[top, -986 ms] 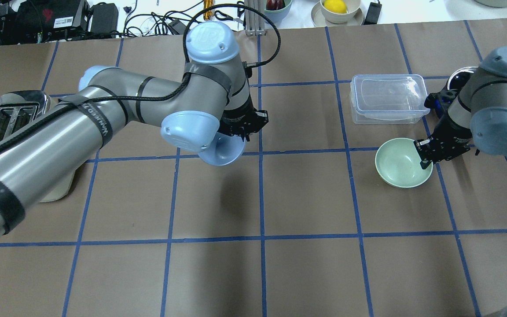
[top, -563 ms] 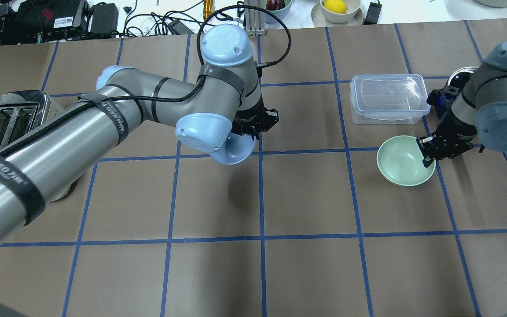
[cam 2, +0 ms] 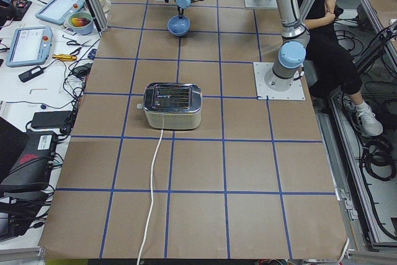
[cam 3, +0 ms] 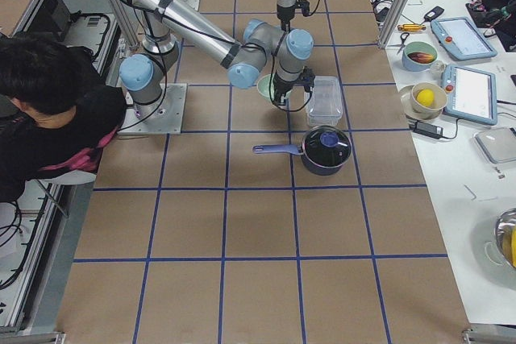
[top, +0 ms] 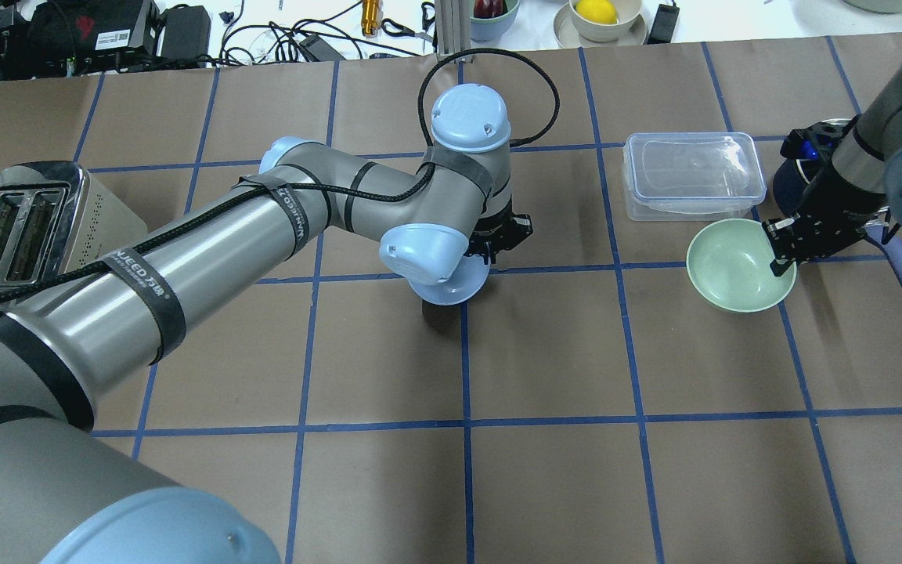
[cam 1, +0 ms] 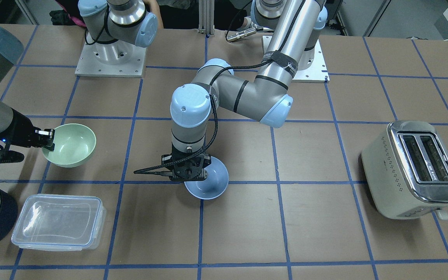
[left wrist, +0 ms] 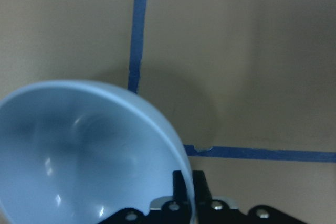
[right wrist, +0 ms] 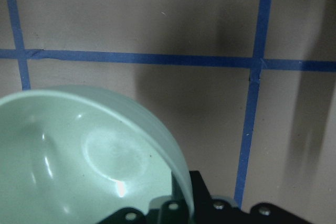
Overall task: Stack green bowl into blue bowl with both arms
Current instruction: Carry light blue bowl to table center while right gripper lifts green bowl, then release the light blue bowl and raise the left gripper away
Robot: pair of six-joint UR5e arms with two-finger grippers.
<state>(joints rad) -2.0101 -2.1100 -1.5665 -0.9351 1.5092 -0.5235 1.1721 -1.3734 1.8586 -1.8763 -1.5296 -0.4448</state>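
Clock directions here are on the overhead view, with 12 at the far edge of the table (top: 545, 352).

Compared with a second ago, my left gripper (top: 494, 247) has carried the blue bowl (top: 451, 291) toward 3 o'clock. It's now over a crossing of the blue tape lines, and its shadow has pulled in tight under it. I can't tell if the bowl's foot touches the paper. That gripper is clamped on the bowl's rim at roughly 1 o'clock.

My right gripper (top: 781, 254) is pinched on the green bowl (top: 733, 266) at its 3 o'clock rim. It has drifted toward 1 o'clock and holds the bowl tilted off the table, with the shadow thrown clear of it in the wrist view.

The green bowl hangs at 3 o'clock from the blue one, well apart, with only taped brown paper between them. The same plain paper runs across the whole 6 o'clock half.

The green bowl's far rim is near the clear container (top: 690, 176) at its 11 o'clock, not touching. The toaster (top: 28, 227) is well off at 9 o'clock from the blue bowl.

For contents, both bowls show just their own glossy insides. The clear container has its lid on. The saucepan (cam 3: 326, 149), behind my right wrist, wears a lid with a knob. Past the far edge, a beige bowl (top: 604, 23) holds a lemon (top: 597, 9).
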